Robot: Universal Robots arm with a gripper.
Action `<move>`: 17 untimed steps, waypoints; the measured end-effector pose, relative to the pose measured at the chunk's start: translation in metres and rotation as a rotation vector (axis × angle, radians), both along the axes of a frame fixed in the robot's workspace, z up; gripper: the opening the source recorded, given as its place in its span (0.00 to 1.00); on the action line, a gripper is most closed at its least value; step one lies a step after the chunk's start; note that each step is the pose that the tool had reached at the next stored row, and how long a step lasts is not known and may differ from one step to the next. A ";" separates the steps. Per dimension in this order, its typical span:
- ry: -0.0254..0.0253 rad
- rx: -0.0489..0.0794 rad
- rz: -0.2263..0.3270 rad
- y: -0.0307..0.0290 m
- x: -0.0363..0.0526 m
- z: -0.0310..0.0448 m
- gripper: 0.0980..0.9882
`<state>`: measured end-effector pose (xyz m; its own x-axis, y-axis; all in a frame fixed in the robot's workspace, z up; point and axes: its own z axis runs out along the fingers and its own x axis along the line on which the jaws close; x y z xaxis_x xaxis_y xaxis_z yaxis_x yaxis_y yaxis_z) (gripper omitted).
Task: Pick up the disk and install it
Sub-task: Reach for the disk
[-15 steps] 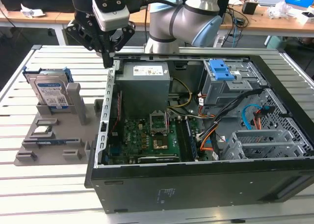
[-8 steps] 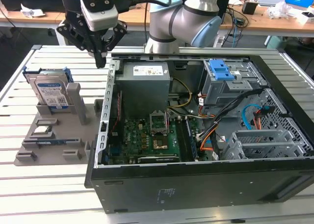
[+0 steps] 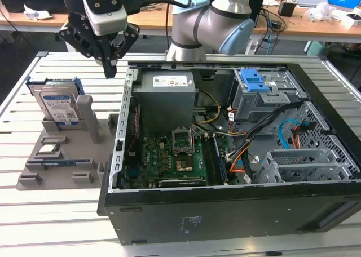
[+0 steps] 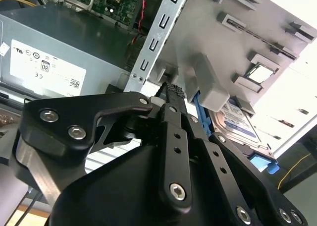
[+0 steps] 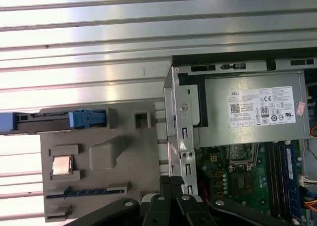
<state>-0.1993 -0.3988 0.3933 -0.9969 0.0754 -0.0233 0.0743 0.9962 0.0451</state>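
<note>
Standing on edge in grey holder (image 3: 62,175), left of frame: disk (image 3: 57,106), untouched.
— Gripper (image 3: 110,72)?
— Upper left of frame, above and right of disk, apart; jaws pinched together, empty. Step: approach, pick not begun. Grasp calls for opening, centring over disk's top edge.

Disk (image 3: 56,105) standing in tray (image 3: 67,149), case (image 3: 225,217) at the exterior view's right

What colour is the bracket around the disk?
The bracket is bright blue, clearest in the first wrist view.
</note>
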 end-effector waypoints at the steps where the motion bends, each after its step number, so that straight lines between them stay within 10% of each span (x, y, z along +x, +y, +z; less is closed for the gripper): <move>1: 0.0000 0.000 0.000 0.0000 -0.0016 0.0000 0.00; 17: 0.0001 0.000 0.000 0.0000 -0.0258 0.0000 0.00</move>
<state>-0.2252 -0.3989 0.3933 -0.9969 0.0753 -0.0233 0.0742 0.9962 0.0450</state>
